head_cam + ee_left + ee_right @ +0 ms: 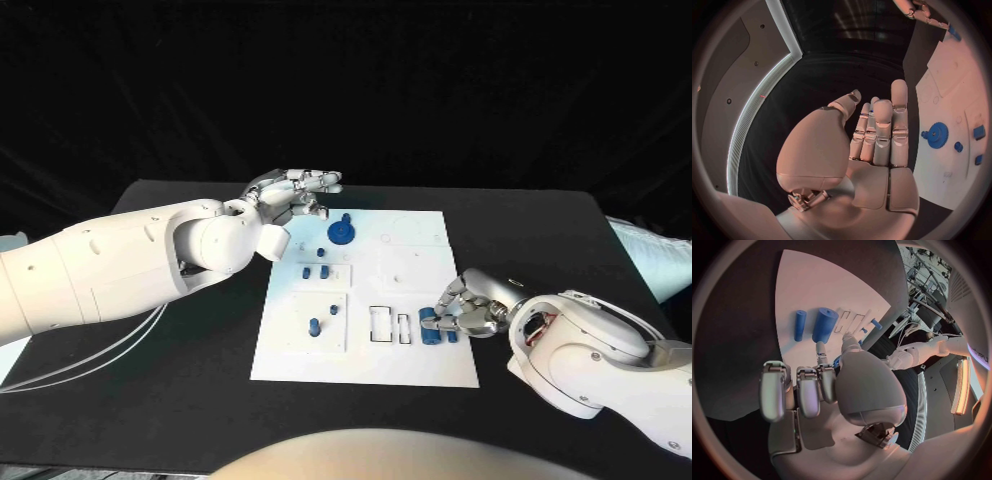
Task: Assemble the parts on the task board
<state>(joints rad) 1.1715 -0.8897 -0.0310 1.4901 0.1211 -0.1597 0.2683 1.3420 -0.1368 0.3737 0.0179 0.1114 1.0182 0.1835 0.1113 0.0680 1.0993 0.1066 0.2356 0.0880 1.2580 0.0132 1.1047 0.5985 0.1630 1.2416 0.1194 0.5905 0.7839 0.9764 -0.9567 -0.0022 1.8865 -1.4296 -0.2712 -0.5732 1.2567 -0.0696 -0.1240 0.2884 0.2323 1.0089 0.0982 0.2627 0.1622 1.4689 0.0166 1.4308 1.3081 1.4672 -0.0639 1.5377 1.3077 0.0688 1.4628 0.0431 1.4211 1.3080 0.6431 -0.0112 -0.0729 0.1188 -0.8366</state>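
The white task board (411,260) lies in the middle of the black table. A blue gear (342,232) (937,134) stands at its far left part, with several small blue pieces (317,271) just nearer. My left hand (296,192) (876,135) hovers at the board's far left corner, fingers stretched out, holding nothing. My right hand (469,308) (826,385) hovers at the board's near right, fingers curled. Below it lie a thin blue cylinder (405,329) (801,325) and a thicker one (430,323) (824,325). The thicker one shows under its fingertips; whether it is gripped is unclear.
Two empty rectangular slots (382,322) (851,320) are cut in the board next to the cylinders. A blue peg (315,326) and a smaller one (336,309) stand in the near left panel. Black table (159,350) surrounds the board on all sides.
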